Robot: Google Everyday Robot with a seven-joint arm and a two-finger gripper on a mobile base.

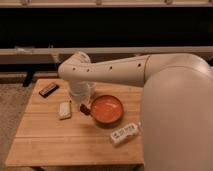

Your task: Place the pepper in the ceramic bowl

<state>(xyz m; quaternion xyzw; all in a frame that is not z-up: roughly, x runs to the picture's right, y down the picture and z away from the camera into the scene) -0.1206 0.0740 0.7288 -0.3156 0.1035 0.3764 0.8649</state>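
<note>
The arm [125, 70] reaches from the large white body [177, 115] on the right across the back of the table [60, 142], bending down at a rounded joint above the table's middle. The gripper [83, 102] hangs below that joint, just left of the bowl [106, 109]. Whether its fingers are open or closed cannot be told; the wrist housing hides them.

The pepper [85, 109] shows as a small dark red shape directly under the gripper, beside the bowl's left rim in the picture, outside the bowl. It cannot be told whether it is held or resting on the table.

The bowl sits a little right of the table's centre, orange with a glossy inside, and nothing is visible in it.

Left of the bowl, past the pepper, a pale flat packet [64, 110] lies on the wood, its long side running front to back. Further left and behind the bowl, near the table's back left corner, lies a dark bar [49, 89], set at a slant. In front of the bowl and slightly right, near the white body, a white bottle [124, 134] lies on its side, tilted with its right end further back.
</note>
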